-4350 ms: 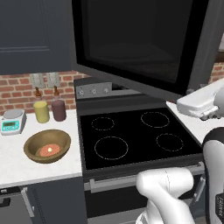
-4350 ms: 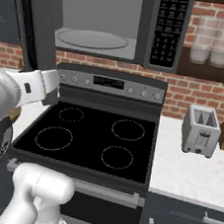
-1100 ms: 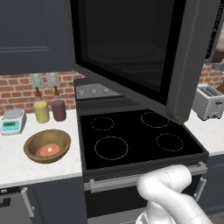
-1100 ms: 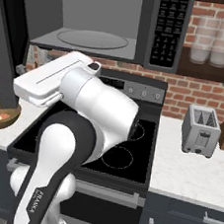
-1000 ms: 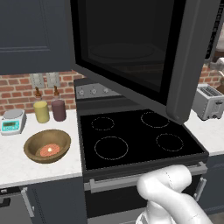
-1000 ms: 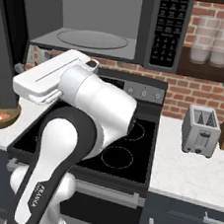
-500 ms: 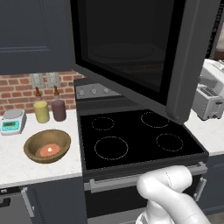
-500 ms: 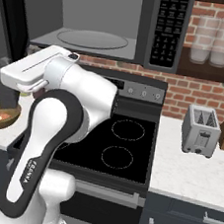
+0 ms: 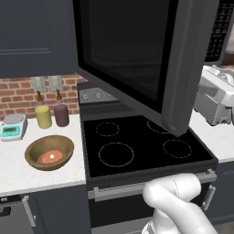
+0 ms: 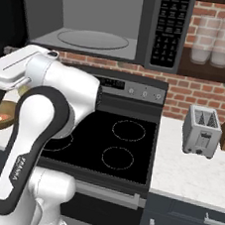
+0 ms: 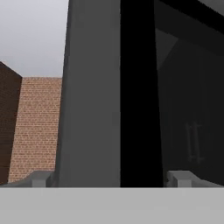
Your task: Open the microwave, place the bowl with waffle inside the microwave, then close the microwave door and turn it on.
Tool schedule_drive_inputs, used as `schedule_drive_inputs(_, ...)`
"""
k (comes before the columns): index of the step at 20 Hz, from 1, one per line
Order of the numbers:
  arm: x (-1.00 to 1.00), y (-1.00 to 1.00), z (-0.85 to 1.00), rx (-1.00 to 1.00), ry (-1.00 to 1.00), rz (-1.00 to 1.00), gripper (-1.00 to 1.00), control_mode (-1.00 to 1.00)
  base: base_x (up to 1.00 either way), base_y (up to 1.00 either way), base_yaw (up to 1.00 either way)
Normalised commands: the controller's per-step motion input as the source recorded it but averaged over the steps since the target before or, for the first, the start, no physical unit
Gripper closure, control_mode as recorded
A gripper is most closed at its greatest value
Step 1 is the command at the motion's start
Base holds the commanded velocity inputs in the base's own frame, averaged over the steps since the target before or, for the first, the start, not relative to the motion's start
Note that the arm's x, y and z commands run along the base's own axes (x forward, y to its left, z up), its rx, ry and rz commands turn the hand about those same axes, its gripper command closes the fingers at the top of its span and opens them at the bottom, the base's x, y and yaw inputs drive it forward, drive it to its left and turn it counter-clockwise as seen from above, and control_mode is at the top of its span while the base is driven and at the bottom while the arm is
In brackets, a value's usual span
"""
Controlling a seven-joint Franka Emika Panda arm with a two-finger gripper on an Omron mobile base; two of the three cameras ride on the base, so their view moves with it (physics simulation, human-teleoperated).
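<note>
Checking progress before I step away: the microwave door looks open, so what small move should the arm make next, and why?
Probably keep pushing the microwave door further open with the gripper. The door stands only partly open, showing the bare turntable inside the microwave, while the bowl with the waffle sits untouched on the counter left of the stove.

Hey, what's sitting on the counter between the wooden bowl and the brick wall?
Left base view: a yellow canister and a maroon canister stand between the bowl and the brick wall.

Counter left of stove: bowl near front edge; scale, yellow and maroon canisters at back.
</note>
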Motion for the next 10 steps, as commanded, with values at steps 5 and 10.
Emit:
schedule_drive_inputs(5, -0.15, 0.63, 0.0, 0.0, 0.03, 0.11, -1.0, -1.0, 0.0, 0.0, 0.0)
schedule_drive_inputs(10, -0.02, 0.78, 0.0, -0.01, 0.0, 0.05, -1.0, -1.0, 0.0, 0.0, 0.0)
